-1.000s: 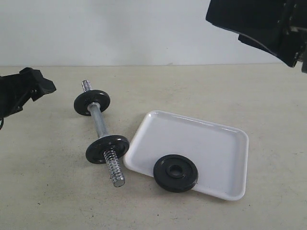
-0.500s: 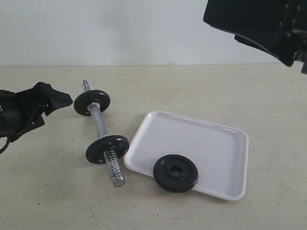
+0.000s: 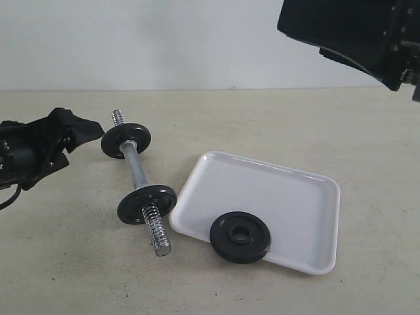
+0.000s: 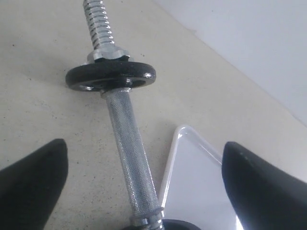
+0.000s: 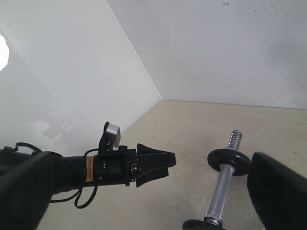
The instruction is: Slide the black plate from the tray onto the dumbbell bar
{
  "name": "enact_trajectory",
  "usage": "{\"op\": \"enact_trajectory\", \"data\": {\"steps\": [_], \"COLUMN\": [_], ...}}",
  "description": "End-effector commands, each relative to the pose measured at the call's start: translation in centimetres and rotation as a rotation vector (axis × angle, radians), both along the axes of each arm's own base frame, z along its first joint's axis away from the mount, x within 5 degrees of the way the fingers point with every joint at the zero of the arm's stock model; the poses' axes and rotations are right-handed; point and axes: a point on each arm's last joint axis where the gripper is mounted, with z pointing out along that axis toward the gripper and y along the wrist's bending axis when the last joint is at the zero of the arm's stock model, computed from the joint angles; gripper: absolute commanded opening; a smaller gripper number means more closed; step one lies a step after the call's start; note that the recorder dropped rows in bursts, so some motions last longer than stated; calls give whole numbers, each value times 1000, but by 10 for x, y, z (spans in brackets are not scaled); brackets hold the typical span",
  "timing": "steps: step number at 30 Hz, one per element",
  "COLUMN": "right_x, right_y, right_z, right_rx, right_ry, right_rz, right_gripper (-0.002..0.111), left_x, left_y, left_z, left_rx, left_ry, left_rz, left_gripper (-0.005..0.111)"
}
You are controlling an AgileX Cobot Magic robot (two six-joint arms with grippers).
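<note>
The black plate (image 3: 240,237) lies flat on the middle of the white tray's near edge. Left of the tray, the chrome dumbbell bar (image 3: 136,169) rests on the table with a look-alike disc (image 3: 126,140) near its far end and another (image 3: 147,203) near its front end. My left gripper (image 3: 88,130) is open, low, just left of the far disc. In the left wrist view the bar (image 4: 129,153) runs between the spread fingers (image 4: 33,187). My right gripper (image 5: 151,158) is open, high above the table, holding nothing.
The right arm (image 3: 348,33) hangs at the top right, above the tray's far side. The right wrist view shows the left arm (image 5: 110,167) beside the bar (image 5: 219,189). A pale wall stands behind the beige table.
My left gripper has moved right, closing in on the far disc of the bar. The right arm has shifted slightly left. Bar, discs and tray have not moved.
</note>
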Motion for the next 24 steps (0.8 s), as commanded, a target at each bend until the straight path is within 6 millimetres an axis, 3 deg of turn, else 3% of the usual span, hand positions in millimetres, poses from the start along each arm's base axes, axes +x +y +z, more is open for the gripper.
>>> {"op": "enact_trajectory", "data": {"steps": [1,13,24], "right_x": [0,0,0], "right_y": [0,0,0], "right_z": [1,1,0], "right_rx": [-5,-5,-16], "right_ry": [-13,-13,-14], "right_rz": [6,6,9], "right_gripper": [105,105,105], "left_x": [11,41,58], "left_y": [-5,-15,-16], "left_z": [-16,-38,-39], "left_rx": [-23,-112,-102], "left_ry": [18,6,-5], "left_rz": [-28,-90,-87], "left_gripper": [80,80,80]}}
